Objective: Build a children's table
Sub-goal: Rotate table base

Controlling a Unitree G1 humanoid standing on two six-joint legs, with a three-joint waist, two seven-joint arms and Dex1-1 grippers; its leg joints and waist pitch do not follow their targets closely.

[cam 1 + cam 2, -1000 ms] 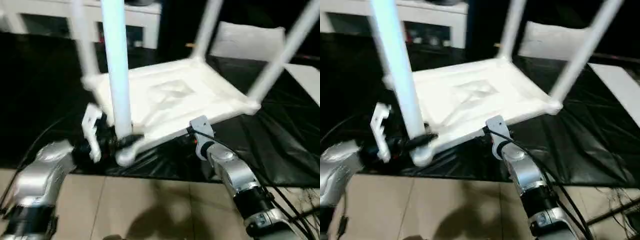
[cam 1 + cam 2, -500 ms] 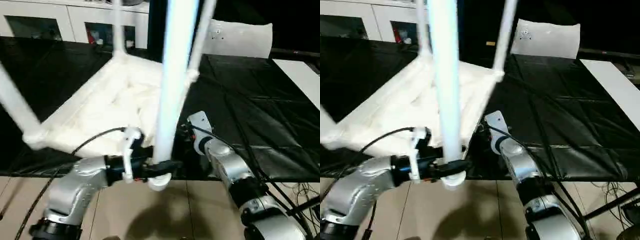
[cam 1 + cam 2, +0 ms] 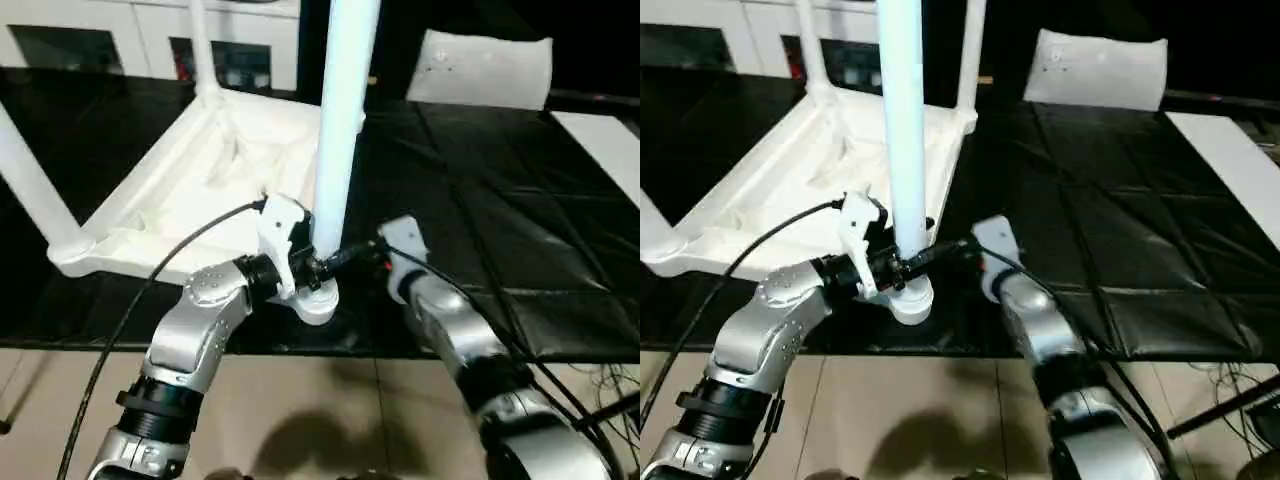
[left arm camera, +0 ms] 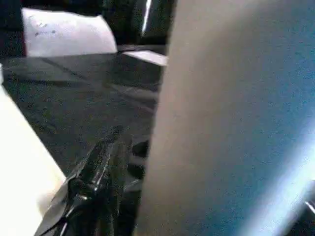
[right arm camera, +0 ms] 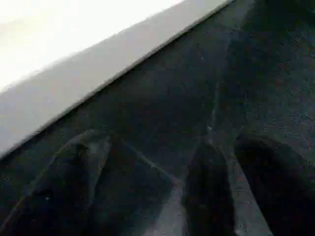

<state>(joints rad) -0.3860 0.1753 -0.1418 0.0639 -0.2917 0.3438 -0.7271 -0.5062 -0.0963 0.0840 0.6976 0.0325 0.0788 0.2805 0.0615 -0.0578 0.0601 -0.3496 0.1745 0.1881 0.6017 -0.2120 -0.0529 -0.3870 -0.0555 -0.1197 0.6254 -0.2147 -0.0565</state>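
Note:
The white children's table (image 3: 170,190) lies upside down on the black cloth, with its legs pointing up. Its near leg (image 3: 335,130) rises from the corner socket (image 3: 318,305) at the front edge of the work surface. My left gripper (image 3: 315,268) is shut on the base of this leg, just above the socket. In the left wrist view the leg (image 4: 221,123) stands right against a black finger (image 4: 103,162). My right gripper (image 3: 345,257) is open just right of the socket, holding nothing. Its fingers (image 5: 74,187) stand apart over the cloth, beside the table's edge (image 5: 74,73).
A white cushion-like bag (image 3: 480,68) lies at the back right. A white cabinet (image 3: 100,40) with dark openings stands behind. A white board (image 3: 610,140) lies at the far right. The black cloth (image 3: 520,220) ends at the front edge over a tiled floor (image 3: 300,400).
The table has swung round, so its top now stretches back and left from the held corner. My left gripper, still on the leg, has moved from the left to the centre.

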